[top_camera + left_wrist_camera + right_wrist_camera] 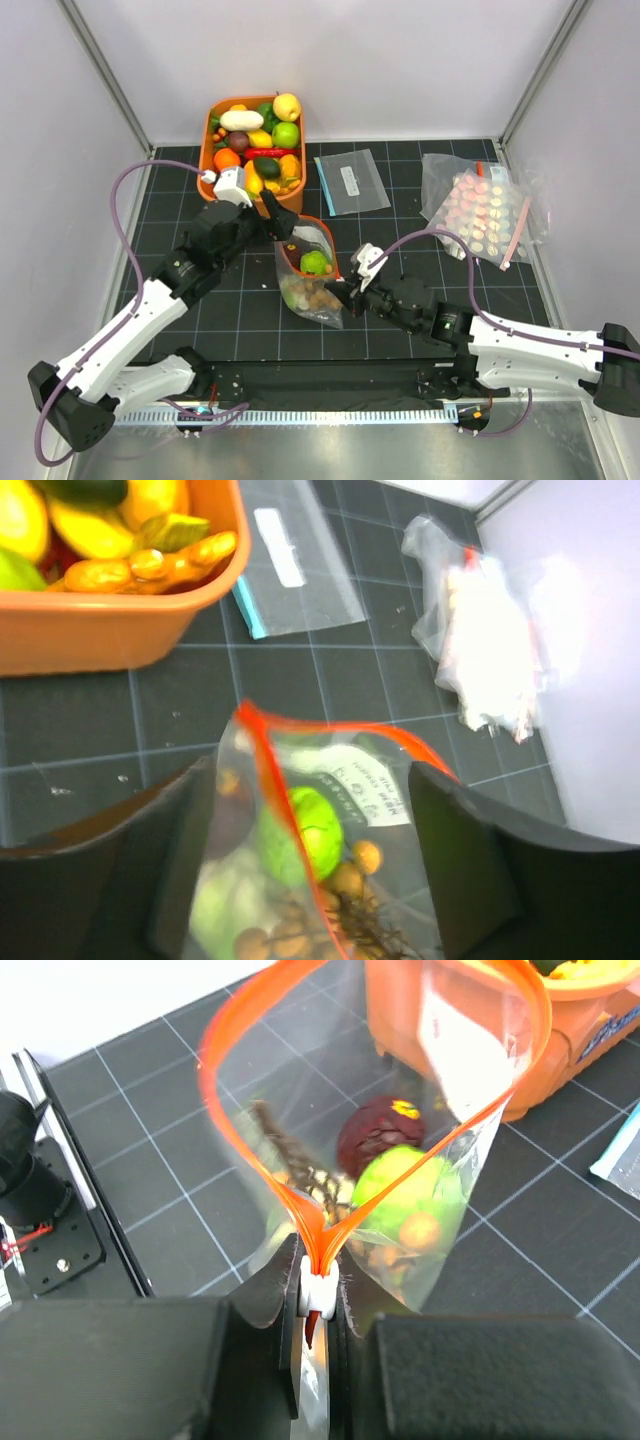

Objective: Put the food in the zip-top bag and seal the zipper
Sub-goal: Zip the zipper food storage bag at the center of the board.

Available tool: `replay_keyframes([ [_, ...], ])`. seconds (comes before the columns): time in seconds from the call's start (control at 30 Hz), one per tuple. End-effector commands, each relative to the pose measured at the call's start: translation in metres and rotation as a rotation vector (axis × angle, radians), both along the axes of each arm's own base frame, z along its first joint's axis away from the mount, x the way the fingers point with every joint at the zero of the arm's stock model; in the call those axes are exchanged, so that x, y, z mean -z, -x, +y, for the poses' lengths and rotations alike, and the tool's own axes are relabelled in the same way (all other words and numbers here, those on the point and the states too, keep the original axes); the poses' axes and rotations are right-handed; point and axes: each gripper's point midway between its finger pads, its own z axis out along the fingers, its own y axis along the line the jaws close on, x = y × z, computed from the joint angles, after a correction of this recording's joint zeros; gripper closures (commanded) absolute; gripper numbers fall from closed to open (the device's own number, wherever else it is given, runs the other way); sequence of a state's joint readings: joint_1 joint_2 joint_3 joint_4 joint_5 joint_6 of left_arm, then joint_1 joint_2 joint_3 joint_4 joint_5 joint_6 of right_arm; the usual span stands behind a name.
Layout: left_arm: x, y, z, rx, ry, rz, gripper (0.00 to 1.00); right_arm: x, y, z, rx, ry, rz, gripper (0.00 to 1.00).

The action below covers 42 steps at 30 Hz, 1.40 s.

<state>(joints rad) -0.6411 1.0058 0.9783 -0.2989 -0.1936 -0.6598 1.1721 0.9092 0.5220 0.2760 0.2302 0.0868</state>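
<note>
The zip-top bag (310, 278) is held upright above mid-table with its mouth gaping upward. Its orange-red zipper (206, 1080) forms a wide loop. Food sits inside: a green lime (400, 1185), a dark red-brown fruit (378, 1135) and a cluster of tan balls (350, 875). My right gripper (318, 1282) is shut on the zipper's white slider (318, 1298) at the bag's near corner. My left gripper (315, 870) hangs open over the bag's far end, one finger (175, 870) on each side of the mouth, gripping nothing.
An orange basket (208, 150) full of toy fruit and vegetables stands at the back left, just beyond the bag. A flat clear bag with a blue edge (350, 182) lies behind the bag. A clear bag of pink discs (485, 215) lies at the right.
</note>
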Motion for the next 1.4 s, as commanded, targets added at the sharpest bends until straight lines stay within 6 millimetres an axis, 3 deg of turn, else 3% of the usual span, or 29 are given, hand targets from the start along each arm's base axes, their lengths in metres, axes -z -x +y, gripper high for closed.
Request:
replay_keyframes([
  [0.0, -0.028, 0.003, 0.001, 0.014, 0.059, -0.101, 0.09, -0.014, -0.001, -0.002, 0.01, 0.007, -0.009, 0.99],
  [0.07, -0.035, 0.008, 0.003, 0.023, 0.064, -0.132, 0.0, -0.007, -0.001, -0.001, -0.001, 0.055, -0.001, 0.99],
  [0.17, -0.042, 0.015, 0.0, 0.06, 0.052, -0.195, 0.0, 0.001, 0.0, -0.001, -0.007, 0.085, 0.008, 0.99],
  [0.27, -0.05, 0.023, -0.013, 0.13, 0.029, -0.258, 0.0, 0.006, -0.003, -0.004, 0.014, 0.098, 0.009, 0.99],
  [0.33, -0.054, 0.028, -0.033, 0.218, 0.038, -0.3, 0.0, 0.007, -0.007, -0.006, 0.036, 0.11, 0.007, 0.99],
  [0.43, -0.045, 0.027, -0.048, 0.265, 0.029, -0.291, 0.0, 0.014, -0.007, -0.008, 0.03, 0.145, -0.005, 0.99],
  [0.67, -0.057, 0.032, -0.053, 0.271, 0.042, -0.368, 0.0, -0.003, -0.008, -0.024, 0.078, 0.094, -0.017, 0.99],
  [0.7, -0.059, 0.035, -0.056, 0.287, 0.037, -0.385, 0.0, -0.015, -0.004, -0.028, 0.064, 0.047, -0.033, 0.99],
  [0.77, -0.064, 0.041, -0.058, 0.31, 0.033, -0.421, 0.0, -0.021, 0.003, -0.031, 0.037, 0.013, -0.045, 0.99],
  [0.9, -0.072, 0.068, -0.083, 0.498, 0.023, -0.54, 0.0, -0.025, 0.018, -0.036, -0.047, 0.031, -0.062, 0.99],
  [1.0, -0.069, 0.088, -0.101, 0.642, 0.015, -0.595, 0.0, -0.027, 0.023, -0.035, -0.077, 0.023, -0.068, 0.99],
  [1.17, -0.069, 0.106, -0.112, 0.758, 0.02, -0.642, 0.01, -0.031, 0.025, -0.038, -0.089, 0.019, -0.102, 0.99],
  [1.37, -0.053, 0.121, -0.126, 0.91, -0.058, -0.715, 0.11, -0.03, 0.035, -0.041, -0.138, 0.005, -0.125, 0.99],
])
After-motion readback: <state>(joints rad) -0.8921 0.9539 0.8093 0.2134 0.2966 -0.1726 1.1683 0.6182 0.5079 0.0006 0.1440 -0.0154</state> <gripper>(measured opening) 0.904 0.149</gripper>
